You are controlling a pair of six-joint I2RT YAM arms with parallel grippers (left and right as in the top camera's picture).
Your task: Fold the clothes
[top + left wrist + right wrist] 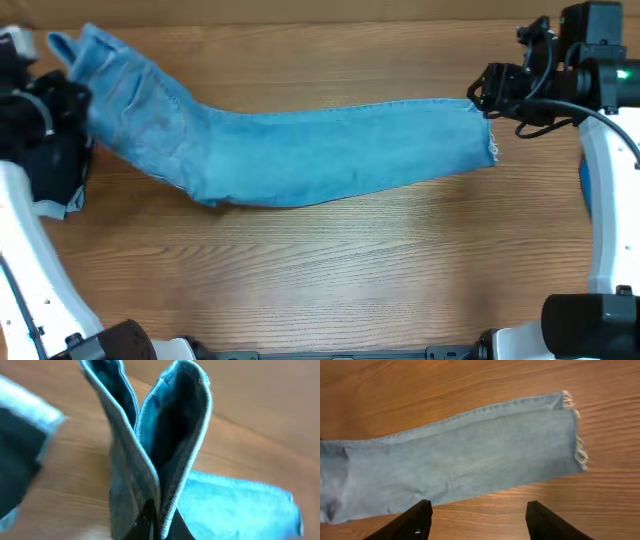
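Observation:
Light-blue jeans lie across the table, the waist end at the left and a frayed hem at the right. My left gripper is shut on the waist end. In the left wrist view the denim stands up in two folded layers from the shut gripper. My right gripper hovers at the far corner of the hem. In the right wrist view it is open over bare wood, just short of the jeans leg, with nothing between its fingers.
A dark piece with a pale blue edge lies blurred to the left of the held denim; a bit of it shows under my left arm. The wooden table runs bare along the front.

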